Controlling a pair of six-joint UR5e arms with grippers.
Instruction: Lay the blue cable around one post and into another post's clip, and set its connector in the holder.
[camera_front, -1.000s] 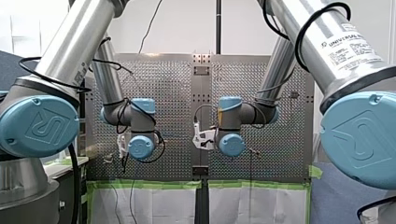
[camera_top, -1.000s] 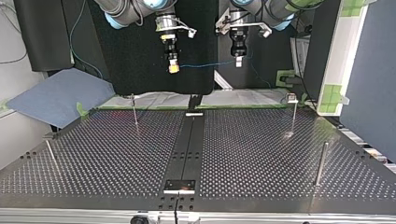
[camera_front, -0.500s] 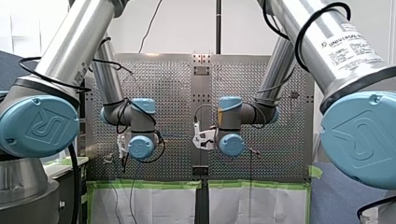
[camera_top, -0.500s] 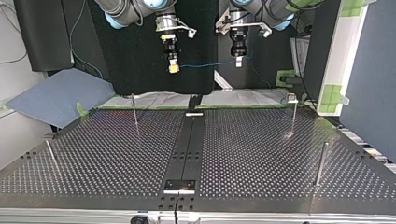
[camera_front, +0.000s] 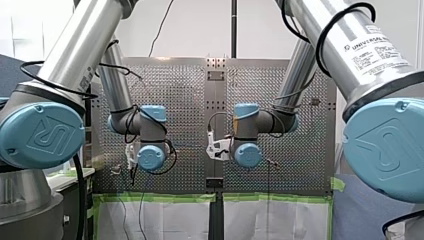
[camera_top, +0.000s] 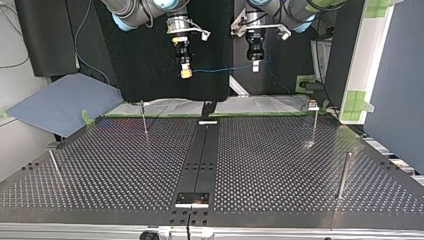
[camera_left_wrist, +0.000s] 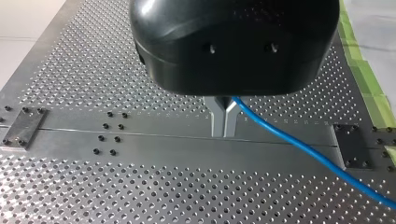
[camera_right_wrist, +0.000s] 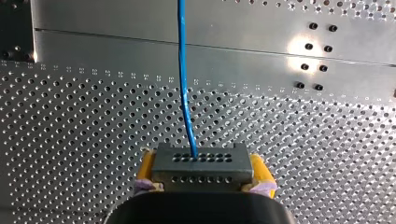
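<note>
In the top view both arms hang high over the table's far edge. My right gripper (camera_top: 185, 71), with yellow pads, is at the left and my left gripper (camera_top: 255, 65) at the right. The blue cable (camera_top: 220, 68) runs nearly level between them. In the right wrist view my right gripper (camera_right_wrist: 201, 176) is shut on the grey multi-hole connector (camera_right_wrist: 201, 164), and the cable (camera_right_wrist: 183, 70) leaves it straight ahead. In the left wrist view my left gripper (camera_left_wrist: 224, 122) has its metal fingers shut on the cable (camera_left_wrist: 303, 148), which trails off to one side.
Thin posts stand on the perforated table (camera_top: 280, 165): one at the far left (camera_top: 144, 117), one with a clip on top at the far right (camera_top: 314, 122), one near the right edge (camera_top: 343, 175), and a leaning one at the left (camera_top: 54, 166). A bracket (camera_top: 192, 199) sits on the dark centre strip.
</note>
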